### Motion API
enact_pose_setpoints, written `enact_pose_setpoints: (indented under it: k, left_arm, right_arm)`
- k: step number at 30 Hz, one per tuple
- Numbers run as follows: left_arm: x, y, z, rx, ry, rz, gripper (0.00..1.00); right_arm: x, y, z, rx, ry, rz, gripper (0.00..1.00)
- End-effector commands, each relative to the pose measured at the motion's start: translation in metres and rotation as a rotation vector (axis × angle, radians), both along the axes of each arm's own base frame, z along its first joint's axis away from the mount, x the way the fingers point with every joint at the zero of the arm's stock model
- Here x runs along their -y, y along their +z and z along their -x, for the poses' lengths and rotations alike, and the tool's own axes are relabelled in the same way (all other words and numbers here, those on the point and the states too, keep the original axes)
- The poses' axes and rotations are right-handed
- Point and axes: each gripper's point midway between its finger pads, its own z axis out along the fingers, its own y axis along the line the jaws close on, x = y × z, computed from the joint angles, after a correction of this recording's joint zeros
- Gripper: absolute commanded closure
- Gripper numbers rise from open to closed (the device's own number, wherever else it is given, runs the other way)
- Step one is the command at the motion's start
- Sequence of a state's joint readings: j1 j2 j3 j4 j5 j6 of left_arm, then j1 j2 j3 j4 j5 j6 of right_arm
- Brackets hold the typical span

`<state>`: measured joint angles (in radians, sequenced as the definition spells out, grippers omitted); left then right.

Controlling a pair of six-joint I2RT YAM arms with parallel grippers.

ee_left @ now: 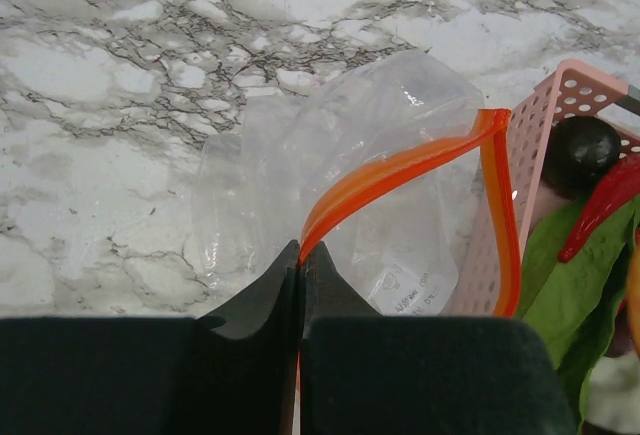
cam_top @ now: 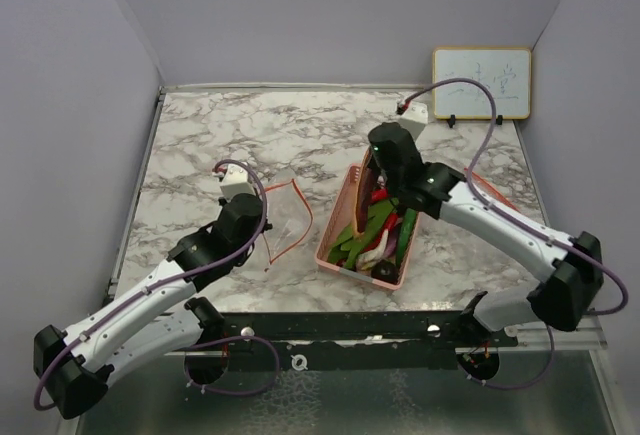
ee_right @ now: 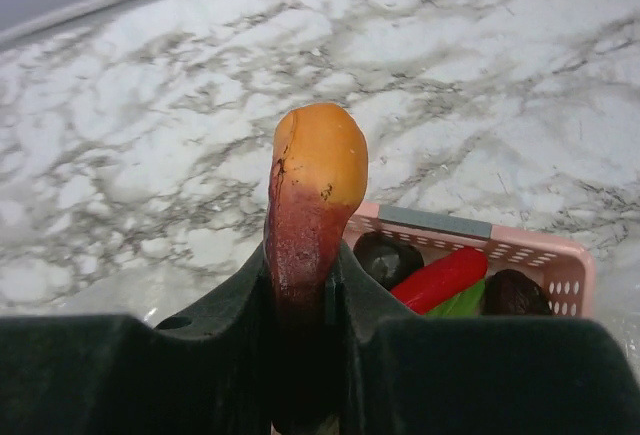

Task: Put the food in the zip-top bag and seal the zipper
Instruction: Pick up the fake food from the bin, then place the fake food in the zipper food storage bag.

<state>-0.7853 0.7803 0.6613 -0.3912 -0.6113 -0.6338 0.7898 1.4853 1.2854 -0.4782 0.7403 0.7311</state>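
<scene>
Top external view: a pink plastic basket [cam_top: 334, 241] is seen right of centre on the marble table [cam_top: 250, 130], filled with green leaves [cam_top: 372, 223] and red chili peppers [cam_top: 384, 246]. Just to its left a clear zip-top bag [cam_top: 287, 223] is held up off the table, its mouth held apart. The left gripper [ee_left: 302, 251] is closed tight on the bag's orange zipper strip [ee_left: 400, 165], which is arched up from the jaws toward the basket wall [ee_left: 545, 135]. A dark round piece [ee_left: 582, 151] and a red chili [ee_left: 600, 205] are shown inside that basket. The right gripper [ee_right: 305, 255] is positioned over the basket's far end, its jaws clamped around an elongated food piece [ee_right: 318, 165], orange at the tip and reddish lower down, held upright.
</scene>
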Motion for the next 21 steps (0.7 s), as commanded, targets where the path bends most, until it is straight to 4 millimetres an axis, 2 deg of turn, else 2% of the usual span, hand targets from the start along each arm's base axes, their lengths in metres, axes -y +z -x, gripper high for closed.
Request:
enact_pose_setpoints:
  k: [1, 8, 15, 18, 21]
  left_arm:
    - [0.004, 0.007, -0.004, 0.006, 0.0, 0.011, 1.0]
    - [0.022, 0.025, -0.009, -0.011, -0.05, 0.035, 1.0]
    - [0.044, 0.033, -0.01, -0.03, -0.108, 0.113, 1.0]
    - [0.05, 0.037, -0.011, -0.025, -0.11, 0.167, 1.0]
    - [0.055, 0.043, -0.01, -0.012, -0.109, 0.229, 1.0]
  right_arm:
    - [-0.014, 0.078, 0.02, 0.243, 0.239, -0.157, 0.96]
    - [-0.029, 0.148, 0.062, 0.516, 0.486, -0.338, 0.97]
    - [-0.049, 0.181, 0.089, 0.699, 0.548, -0.516, 0.98]
    - [-0.053, 0.19, 0.101, 0.78, 0.485, -0.572, 0.98]
    - [-0.056, 0.187, 0.108, 0.821, 0.401, -0.628, 0.98]
